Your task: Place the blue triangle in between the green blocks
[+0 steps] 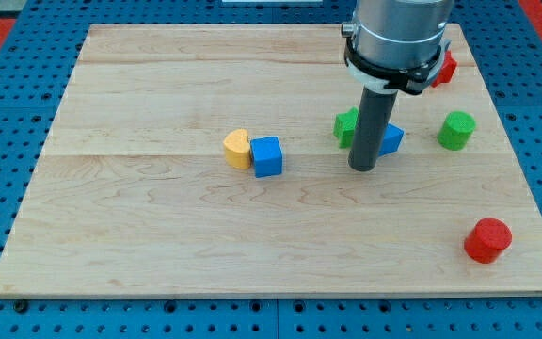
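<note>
The blue triangle (392, 139) lies at the view's right of centre, partly hidden behind my rod. A green block (346, 126) sits just to its left, also partly hidden by the rod. A green cylinder (456, 130) stands further right. My tip (362, 169) rests on the board just below and left of the blue triangle, below the left green block. The triangle lies between the two green blocks, close to the left one.
A yellow heart-shaped block (237, 148) touches a blue cube (267, 156) at mid-board. A red cylinder (487, 239) stands at the lower right. A red block (443, 69) shows at the upper right, partly behind the arm.
</note>
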Controlling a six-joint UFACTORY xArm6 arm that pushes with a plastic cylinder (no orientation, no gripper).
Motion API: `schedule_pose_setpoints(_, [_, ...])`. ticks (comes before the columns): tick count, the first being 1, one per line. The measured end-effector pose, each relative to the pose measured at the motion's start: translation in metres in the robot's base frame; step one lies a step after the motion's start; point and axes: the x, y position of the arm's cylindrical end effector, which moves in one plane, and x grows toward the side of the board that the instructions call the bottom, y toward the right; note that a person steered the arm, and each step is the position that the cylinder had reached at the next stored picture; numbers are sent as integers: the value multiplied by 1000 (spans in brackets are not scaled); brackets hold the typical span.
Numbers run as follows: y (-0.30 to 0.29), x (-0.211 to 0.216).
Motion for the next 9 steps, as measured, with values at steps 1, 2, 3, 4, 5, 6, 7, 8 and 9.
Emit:
schedule_pose_setpoints(1, [0,-9])
schedule_pose_setpoints(2, [12,-9])
schedule_pose_setpoints(3, [12,-14])
schedule_pose_setpoints(4, [14,-21])
schedule_pose_setpoints(5, [17,-12])
schedule_pose_setpoints(6, [19,9])
schedule_pose_setpoints(7, [30,-6])
schedule_pose_setpoints(8, [31,-25])
schedule_pose_setpoints(9, [31,-28])
